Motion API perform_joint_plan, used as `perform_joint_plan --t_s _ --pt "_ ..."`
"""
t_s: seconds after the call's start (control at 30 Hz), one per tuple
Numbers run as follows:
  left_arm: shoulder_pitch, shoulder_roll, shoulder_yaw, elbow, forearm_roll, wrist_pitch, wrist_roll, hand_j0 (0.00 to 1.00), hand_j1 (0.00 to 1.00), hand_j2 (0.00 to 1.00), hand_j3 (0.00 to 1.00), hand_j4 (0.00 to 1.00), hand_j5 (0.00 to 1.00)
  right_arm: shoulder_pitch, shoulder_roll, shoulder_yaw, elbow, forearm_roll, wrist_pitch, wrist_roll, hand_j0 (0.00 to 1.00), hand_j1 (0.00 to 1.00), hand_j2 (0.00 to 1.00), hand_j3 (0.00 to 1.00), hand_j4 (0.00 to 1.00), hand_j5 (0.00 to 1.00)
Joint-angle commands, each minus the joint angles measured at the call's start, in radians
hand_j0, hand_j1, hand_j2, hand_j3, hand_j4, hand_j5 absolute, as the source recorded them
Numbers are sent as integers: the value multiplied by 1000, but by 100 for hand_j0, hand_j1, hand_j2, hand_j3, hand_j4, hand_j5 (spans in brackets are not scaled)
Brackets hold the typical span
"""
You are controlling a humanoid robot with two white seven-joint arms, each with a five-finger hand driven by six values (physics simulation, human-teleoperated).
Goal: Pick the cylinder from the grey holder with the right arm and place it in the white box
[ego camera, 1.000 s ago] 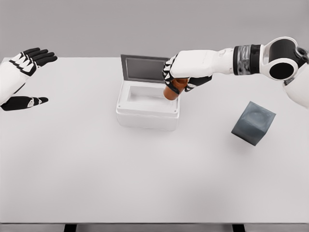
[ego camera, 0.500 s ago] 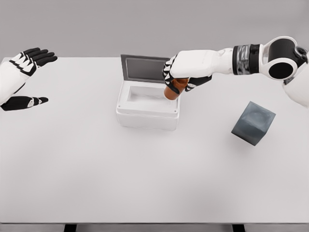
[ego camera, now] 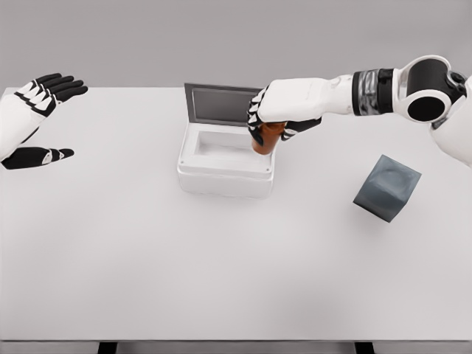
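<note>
right hand point(ego camera: 284, 110) fingers seemingly curled, arm extended; left hand point(ego camera: 33, 118) fingers spread.

The table point(ego camera: 184, 258) looks matt and smooth, the white box point(ego camera: 221, 177) a slightly grainy foam-like plastic, the cylinder point(ego camera: 265, 139) satin orange-brown, and the grey holder point(ego camera: 386, 188) dull, mottled.
</note>
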Motion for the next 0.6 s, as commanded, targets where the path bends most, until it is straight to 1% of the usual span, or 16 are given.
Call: perform_joint_plan --t_s 0.0,0.03,0.07,0.13,0.17,0.2,0.27,0.3,0.33,0.37,0.4,0.43,0.47,0.53,0.57 --pt "-2 1 0 0 6 -1 1 100 100 100 100 100 100 -2 -1 -3 -3 37 3 -1 72 72 72 72 72 72" --pt "0 1 0 0 6 -1 1 100 100 100 100 100 100 -5 -1 -3 -3 56 3 -1 85 85 85 85 85 85" --pt "0 0 0 0 6 -1 1 100 100 100 100 100 100 -6 -1 -4 -11 60 3 -1 87 87 87 87 87 87" --pt "0 1 0 0 6 -1 1 100 100 100 100 100 100 -8 -1 -10 -34 62 3 -1 88 88 88 88 88 88" --pt "-2 1 0 0 6 -1 1 100 100 100 100 100 100 -18 -7 -15 -64 60 3 -1 88 88 88 88 88 88" --pt "0 0 0 0 6 -1 1 100 100 100 100 100 100 -25 -13 -19 -99 60 3 -1 93 93 93 93 93 93" --pt "0 1 0 0 6 -1 1 100 100 100 100 100 100 -23 -27 -73 -164 59 3 -1 98 98 98 98 98 98" --pt "0 1 0 0 6 -1 1 100 100 100 100 100 100 -23 -31 -98 -185 57 3 -1 98 98 98 98 98 98" --pt "-2 0 0 0 6 -1 1 100 100 100 100 100 100 -12 -48 -185 -244 53 3 -1 99 99 99 99 99 99" --pt "-2 0 0 0 6 -1 1 100 100 100 100 100 100 -9 -71 -252 -282 50 3 -1 100 100 100 100 100 100" --pt "-2 0 0 0 6 -1 1 100 100 100 100 100 100 -8 -88 -282 -294 48 3 -1 100 100 100 100 100 100" --pt "0 0 0 0 6 -1 1 100 100 100 100 100 100 8 -128 -354 -308 36 3 -1 100 100 100 100 100 100" --pt "0 0 0 -3 6 -1 1 100 100 100 100 100 100 26 -166 -417 -308 24 3 -1 100 100 100 100 100 100" --pt "-3 0 2 -3 6 -1 1 100 100 100 100 100 100 55 -237 -498 -307 7 3 -1 100 100 100 100 100 100" --pt "-6 -2 -3 -2 9 -1 -1 100 100 100 100 100 100 90 -281 -556 -297 -7 3 -1 100 100 100 100 100 100"
